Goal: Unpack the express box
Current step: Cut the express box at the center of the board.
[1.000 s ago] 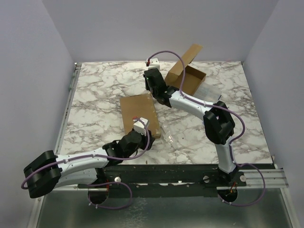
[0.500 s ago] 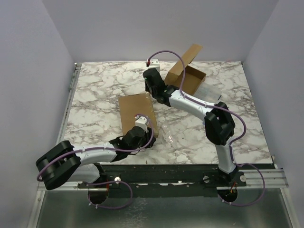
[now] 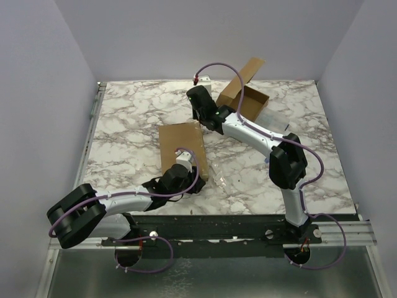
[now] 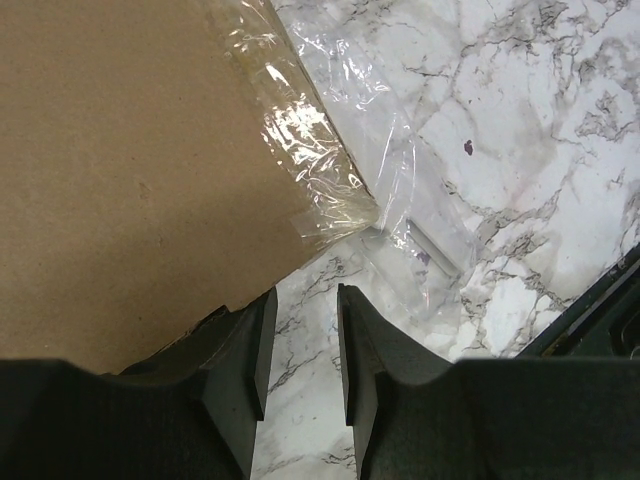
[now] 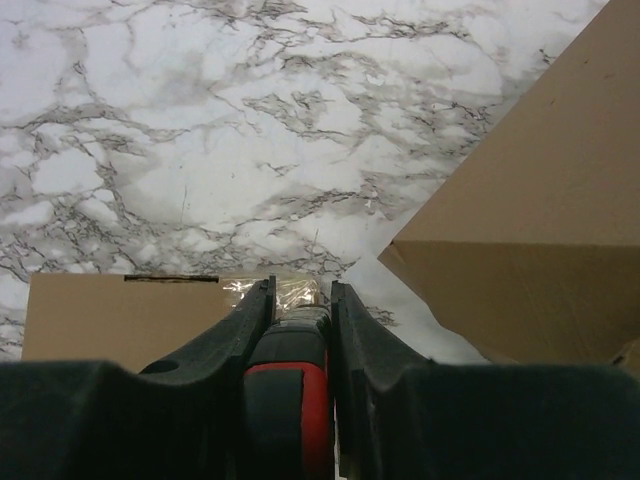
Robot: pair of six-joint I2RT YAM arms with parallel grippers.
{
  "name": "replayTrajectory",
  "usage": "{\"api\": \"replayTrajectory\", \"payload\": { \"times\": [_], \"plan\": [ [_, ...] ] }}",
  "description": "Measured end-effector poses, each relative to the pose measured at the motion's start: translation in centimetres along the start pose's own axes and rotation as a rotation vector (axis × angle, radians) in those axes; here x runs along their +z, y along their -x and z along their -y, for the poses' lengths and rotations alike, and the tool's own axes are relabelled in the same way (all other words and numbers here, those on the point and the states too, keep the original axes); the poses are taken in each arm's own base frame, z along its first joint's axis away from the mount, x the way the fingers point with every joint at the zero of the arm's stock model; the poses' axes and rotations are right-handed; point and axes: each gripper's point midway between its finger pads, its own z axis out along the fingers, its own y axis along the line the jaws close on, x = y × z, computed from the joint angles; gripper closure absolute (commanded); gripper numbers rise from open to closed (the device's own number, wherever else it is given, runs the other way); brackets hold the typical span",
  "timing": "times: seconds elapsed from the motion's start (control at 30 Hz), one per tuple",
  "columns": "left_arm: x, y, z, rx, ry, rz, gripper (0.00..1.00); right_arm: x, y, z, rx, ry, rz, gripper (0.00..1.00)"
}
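Observation:
The express box (image 3: pixel 180 144) is a flat brown carton lying mid-table, with crinkled clear film (image 4: pixel 400 200) over its near right corner. In the left wrist view the carton (image 4: pixel 120 180) fills the upper left. My left gripper (image 4: pixel 305 300) sits at the carton's near edge (image 3: pixel 186 169), open, with only marble showing between its fingers; the left finger rests against the cardboard. My right gripper (image 5: pixel 300 290) is shut on a red and black cutter (image 5: pixel 290 400) at the carton's far edge (image 3: pixel 206 124), its tip over a taped strip on the carton (image 5: pixel 120 315).
A second carton (image 3: pixel 245 99), open with its flap raised, stands at the back right, and its wall (image 5: pixel 560 200) is close to the right gripper. Loose clear plastic lies on the marble (image 3: pixel 217 177) right of the flat carton. The table's black front rail (image 4: pixel 600 320) is near.
The left arm has drawn in toward the carton's near edge and its jaws have narrowed a little. The right gripper with the cutter has shifted slightly toward the back.

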Motion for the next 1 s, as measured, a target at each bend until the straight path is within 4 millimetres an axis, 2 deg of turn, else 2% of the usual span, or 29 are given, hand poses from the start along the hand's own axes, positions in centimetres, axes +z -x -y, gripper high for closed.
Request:
{"api": "replayTrajectory", "payload": {
  "times": [0.27,0.6,1.0],
  "plan": [
    [0.0,-0.1,0.1,-0.018,-0.009,0.004,0.62,-1.4,1.0,-0.3,-0.019,0.024,-0.046,1.0],
    [-0.2,0.8,-1.1,-0.076,0.025,0.037,0.61,-1.3,-1.1,-0.4,-0.05,0.045,-0.122,1.0],
    [-0.1,1.4,-1.8,-0.118,0.057,0.062,0.61,-2.3,-1.9,-0.2,-0.013,0.057,-0.149,1.0]
  ]
}}
